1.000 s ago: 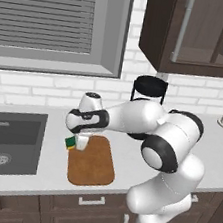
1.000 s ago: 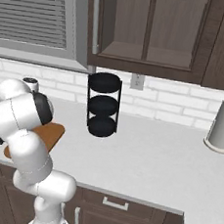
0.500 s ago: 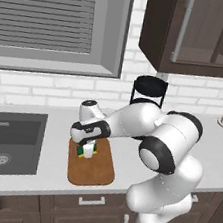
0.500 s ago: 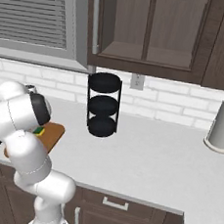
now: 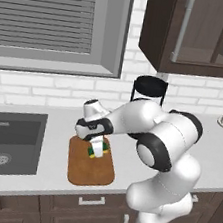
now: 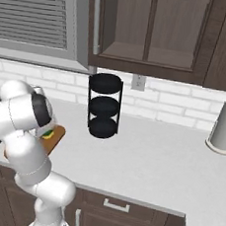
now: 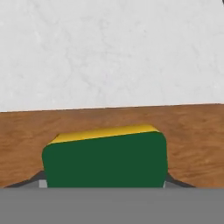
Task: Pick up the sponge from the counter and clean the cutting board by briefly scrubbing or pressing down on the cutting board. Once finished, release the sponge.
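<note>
On the cutting board [image 5: 91,163], near its far end: sponge [image 5: 98,151], green face toward the hand, clasped between the jaws of the gripper [image 5: 97,152]; pickup done, pressing apparently underway, release outstanding.

You see a dark green and yellow sponge [image 7: 105,159] on the brown wood-grain cutting board [image 7: 192,140], with faintly marbled grey-white counter [image 7: 112,52] at twelve o'clock.

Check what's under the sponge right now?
The sponge sits over the cutting board, between the tool's tips. Brown wood shows around it; the patch directly beneath and actual contact are covered. The counter lies beyond.
</note>
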Motion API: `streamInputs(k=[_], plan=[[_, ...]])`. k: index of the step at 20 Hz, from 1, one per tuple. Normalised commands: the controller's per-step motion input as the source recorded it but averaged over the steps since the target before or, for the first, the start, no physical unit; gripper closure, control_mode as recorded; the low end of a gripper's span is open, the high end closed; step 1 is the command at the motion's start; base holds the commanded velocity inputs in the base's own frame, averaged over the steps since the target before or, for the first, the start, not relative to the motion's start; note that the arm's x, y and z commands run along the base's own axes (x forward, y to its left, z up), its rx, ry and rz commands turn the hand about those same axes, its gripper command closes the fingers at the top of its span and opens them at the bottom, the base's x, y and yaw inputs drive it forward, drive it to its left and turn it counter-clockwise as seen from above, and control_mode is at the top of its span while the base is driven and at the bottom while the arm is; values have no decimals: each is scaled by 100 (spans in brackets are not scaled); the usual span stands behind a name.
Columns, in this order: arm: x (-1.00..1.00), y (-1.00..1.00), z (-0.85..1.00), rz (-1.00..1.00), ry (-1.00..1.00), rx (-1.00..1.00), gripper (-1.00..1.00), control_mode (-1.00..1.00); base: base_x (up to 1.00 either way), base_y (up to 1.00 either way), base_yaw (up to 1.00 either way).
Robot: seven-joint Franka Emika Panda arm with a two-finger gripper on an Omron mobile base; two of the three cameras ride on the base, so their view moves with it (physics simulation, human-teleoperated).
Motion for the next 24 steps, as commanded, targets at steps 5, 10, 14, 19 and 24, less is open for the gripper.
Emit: streamInputs(k=[5,10,14,19,24], plan=[[-55,-37,-80,-64,-8,-26,100,-100,0,0,0],[-27,-75,-51,-59,-2,-22,100,-100,0,0,0],[-10,-99,-7,-51,9,-18,100,-100,0,0,0],[-2,-100,0,-47,20,-18,100,-100,0,0,0],[0,-100,-1,-45,32,-18,100,-100,0,0,0]])
